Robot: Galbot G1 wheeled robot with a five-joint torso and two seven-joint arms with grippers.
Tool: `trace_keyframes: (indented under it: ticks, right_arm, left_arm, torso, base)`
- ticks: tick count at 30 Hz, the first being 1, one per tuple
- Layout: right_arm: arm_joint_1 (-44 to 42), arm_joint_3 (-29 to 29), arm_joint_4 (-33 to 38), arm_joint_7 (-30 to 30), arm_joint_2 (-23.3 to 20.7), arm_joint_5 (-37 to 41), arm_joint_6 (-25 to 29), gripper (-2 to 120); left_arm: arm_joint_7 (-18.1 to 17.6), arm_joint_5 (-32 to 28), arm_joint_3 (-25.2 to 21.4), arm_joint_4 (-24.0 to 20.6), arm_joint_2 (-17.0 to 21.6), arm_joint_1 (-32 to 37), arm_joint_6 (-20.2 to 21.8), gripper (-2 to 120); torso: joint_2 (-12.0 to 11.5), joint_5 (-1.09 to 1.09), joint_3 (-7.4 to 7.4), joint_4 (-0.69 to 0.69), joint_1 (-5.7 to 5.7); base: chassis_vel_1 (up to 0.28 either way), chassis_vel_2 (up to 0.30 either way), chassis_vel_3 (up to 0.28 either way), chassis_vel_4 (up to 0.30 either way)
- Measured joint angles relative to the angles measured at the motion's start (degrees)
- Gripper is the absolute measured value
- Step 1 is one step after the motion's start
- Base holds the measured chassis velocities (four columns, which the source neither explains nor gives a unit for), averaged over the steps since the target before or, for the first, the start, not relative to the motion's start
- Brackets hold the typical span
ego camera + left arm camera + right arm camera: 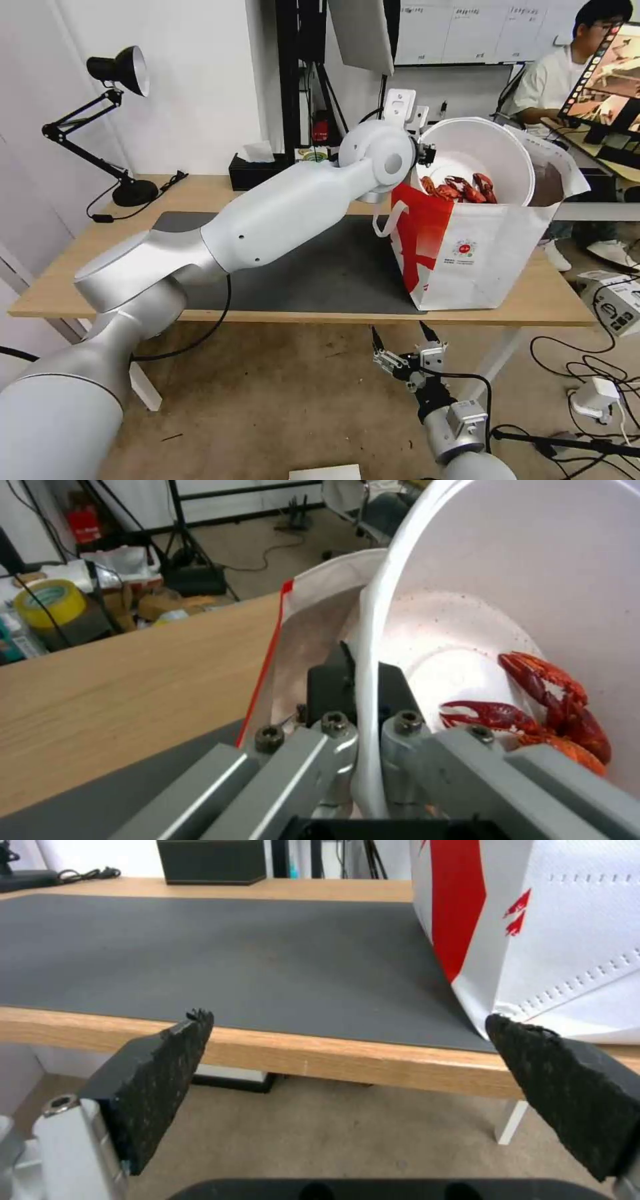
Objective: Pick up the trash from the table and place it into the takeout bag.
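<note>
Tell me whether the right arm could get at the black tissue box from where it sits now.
Probably not: the right gripper hangs open in front of the table edge, and the black tissue box sits at the far side.

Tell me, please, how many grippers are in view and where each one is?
2. The left gripper, jaws clamped on the white bowl rim, is above the takeout bag. The right gripper waits open in front of the table edge.
</note>
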Motion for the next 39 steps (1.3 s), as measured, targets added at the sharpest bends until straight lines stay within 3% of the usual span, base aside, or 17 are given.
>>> trace_keyframes:
  ticks: [2, 5, 20, 27, 35, 39]
  right_arm:
    - [0.0, 0.0, 0.0, 0.0, 0.0, 0.0, 0.0, 100]
    - [0.0, 0.0, 0.0, 0.0, 0.0, 0.0, 0.0, 100]
    - [0.0, 0.0, 0.0, 0.0, 0.0, 0.0, 0.0, 100]
    - [0.0, 0.0, 0.0, 0.0, 0.0, 0.0, 0.0, 100]
    - [0.0, 0.0, 0.0, 0.0, 0.0, 0.0, 0.0, 100]
    - [0.0, 0.0, 0.0, 0.0, 0.0, 0.0, 0.0, 100]
  left_arm:
    - [0.0, 0.0, 0.1, -0.1, 0.0, 0.0, 0.0, 2]
    - [-0.3, -0.1, 0.2, -0.3, 0.0, 0.0, 0.5, 17]
    - [-0.6, -0.2, 0.1, -0.6, 0.2, 0.0, 0.6, 68]
    - [-0.7, 0.6, 0.0, -2.2, 2.1, 0.4, -1.9, 95]
    - [0.3, 3.4, -0.2, -4.7, 7.1, 1.5, -4.1, 100]
    - [3.7, 6.2, -0.4, -7.0, 11.2, 3.2, -7.9, 100]
  torso:
    - [0.0, 0.00, 0.00, 0.00, 0.00]
    - [0.0, 0.00, 0.00, 0.00, 0.00]
    - [0.0, 0.00, 0.00, 0.00, 0.00]
    - [0.0, 0.00, 0.00, -0.01, 0.00]
    - [0.0, 0.00, 0.00, 0.00, 0.00]
    - [0.0, -0.01, 0.00, 0.02, 0.00]
  base:
    - [0.000, 0.000, 0.000, 0.000]
    - [0.000, 0.000, 0.000, 0.000]
    - [0.000, 0.000, 0.000, 0.000]
    - [0.000, 0.000, 0.000, 0.000]
    - [0.000, 0.000, 0.000, 0.000]
    - [0.000, 0.000, 0.000, 0.000]
